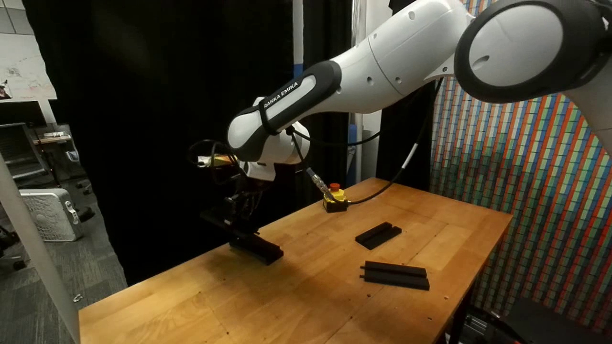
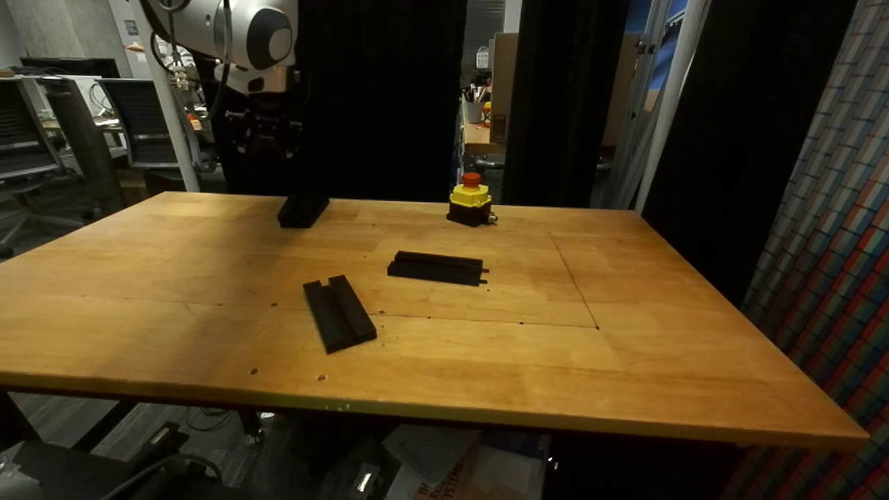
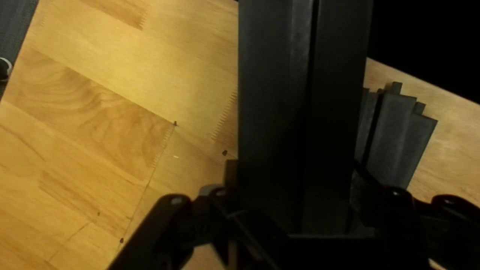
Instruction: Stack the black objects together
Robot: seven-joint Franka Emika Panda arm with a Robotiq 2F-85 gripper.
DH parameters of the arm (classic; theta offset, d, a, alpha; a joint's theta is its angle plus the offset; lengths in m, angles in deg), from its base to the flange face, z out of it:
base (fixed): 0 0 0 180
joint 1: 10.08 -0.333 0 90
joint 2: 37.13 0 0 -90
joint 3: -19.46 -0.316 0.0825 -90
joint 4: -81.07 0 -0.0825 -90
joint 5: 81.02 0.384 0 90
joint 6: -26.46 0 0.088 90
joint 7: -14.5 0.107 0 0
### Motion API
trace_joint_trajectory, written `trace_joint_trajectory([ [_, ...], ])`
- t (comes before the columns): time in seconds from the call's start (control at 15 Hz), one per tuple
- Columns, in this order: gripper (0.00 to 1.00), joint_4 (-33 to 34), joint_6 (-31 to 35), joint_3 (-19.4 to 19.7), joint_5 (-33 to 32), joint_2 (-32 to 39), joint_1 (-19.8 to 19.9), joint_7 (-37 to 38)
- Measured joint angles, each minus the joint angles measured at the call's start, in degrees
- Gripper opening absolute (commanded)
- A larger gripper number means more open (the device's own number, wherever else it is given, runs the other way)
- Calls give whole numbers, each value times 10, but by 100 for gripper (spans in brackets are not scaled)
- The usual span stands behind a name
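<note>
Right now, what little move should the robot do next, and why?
I'd guess: turn the gripper a little, so the held black bar lines up with the black bar or bars below. In the wrist view, the lower ones stick out to the right at a different slant, so lowering straight down might stack them crooked.

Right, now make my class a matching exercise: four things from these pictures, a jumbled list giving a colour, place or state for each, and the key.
Things
1) gripper
2) button
3) box fan
4) table

Descriptions
A) wooden
B) off-white, on the floor
C) shut on a black bar
D) red, atop a yellow housing

Pairs: 1-C, 2-D, 3-B, 4-A
</note>
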Motion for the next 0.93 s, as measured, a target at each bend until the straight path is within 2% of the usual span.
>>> trace_joint_trajectory([
  [0.07,45,6,-9,22,22,6,-18,-3],
  [0.13,45,11,-19,64,54,13,-49,-9],
  [0.27,45,24,-32,108,77,32,-83,-2],
  [0.33,45,28,-40,153,108,43,-114,-8],
  [0.47,45,41,-56,202,129,66,-146,-3],
  [0.53,45,47,-69,243,155,80,-172,-8],
  [0.93,45,94,-145,371,223,142,-241,-7],
])
